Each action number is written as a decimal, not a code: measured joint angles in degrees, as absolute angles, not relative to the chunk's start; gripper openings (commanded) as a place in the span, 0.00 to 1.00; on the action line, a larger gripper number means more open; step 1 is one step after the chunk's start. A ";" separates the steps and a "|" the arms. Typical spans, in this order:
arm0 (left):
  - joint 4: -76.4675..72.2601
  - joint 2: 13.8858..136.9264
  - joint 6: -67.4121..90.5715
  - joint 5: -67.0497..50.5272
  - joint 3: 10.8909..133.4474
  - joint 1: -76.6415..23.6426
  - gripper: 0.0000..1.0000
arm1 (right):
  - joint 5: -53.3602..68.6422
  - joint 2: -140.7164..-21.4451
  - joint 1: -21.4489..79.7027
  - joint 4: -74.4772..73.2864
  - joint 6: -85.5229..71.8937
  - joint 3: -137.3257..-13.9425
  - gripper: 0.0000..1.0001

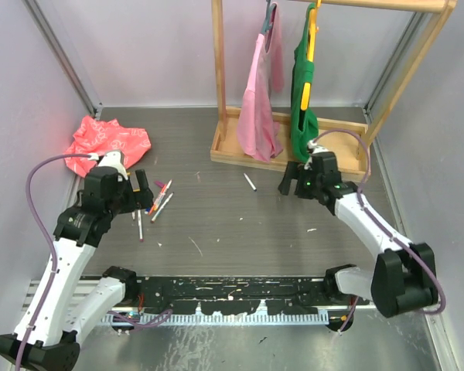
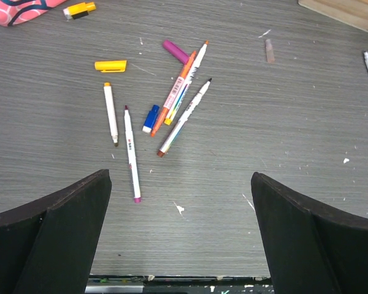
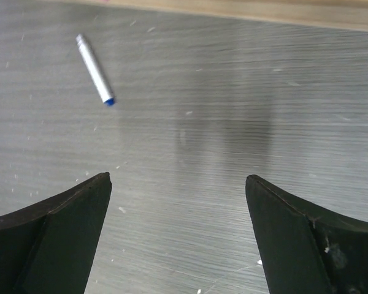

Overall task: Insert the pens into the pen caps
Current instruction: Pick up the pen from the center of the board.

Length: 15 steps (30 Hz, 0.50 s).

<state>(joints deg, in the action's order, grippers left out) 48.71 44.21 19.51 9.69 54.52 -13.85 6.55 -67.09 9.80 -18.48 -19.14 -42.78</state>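
Note:
Several pens [image 2: 173, 94] with white barrels and coloured ends lie in a loose cluster on the grey table, ahead of my open left gripper [image 2: 181, 184]. Among them lie pen caps: a yellow cap [image 2: 110, 65], a purple cap [image 2: 175, 51] and a blue cap [image 2: 151, 117]. From above, the cluster [image 1: 156, 202] sits just right of the left gripper [image 1: 143, 192]. A lone pen [image 1: 250, 182] with a blue end [image 3: 94, 68] lies mid-table, left of and beyond my open right gripper [image 3: 178, 184]. Both grippers hold nothing.
A red plastic bag [image 1: 108, 141] lies at the back left. A wooden clothes rack [image 1: 240, 151] with a pink garment [image 1: 259, 108] and a green garment [image 1: 303, 100] stands at the back, right behind the right gripper [image 1: 288, 184]. A small pale tube [image 2: 269, 50] lies right of the cluster.

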 measured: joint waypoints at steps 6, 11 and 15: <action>48.36 40.69 18.35 7.44 53.10 -13.82 0.98 | 5.32 -77.65 21.65 -16.19 -18.65 -47.88 0.93; 48.27 40.38 18.33 7.20 53.06 -13.78 0.98 | 3.03 -85.71 27.11 -14.48 -17.93 -52.86 0.86; 48.27 41.34 18.31 6.68 53.06 -13.78 0.98 | 1.54 -92.40 29.36 -13.23 -16.80 -57.45 0.82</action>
<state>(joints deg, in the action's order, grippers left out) 48.27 41.34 18.31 6.68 53.06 -13.78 1.54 -92.40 29.36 -13.23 -16.80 -57.45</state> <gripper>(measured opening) 0.980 0.849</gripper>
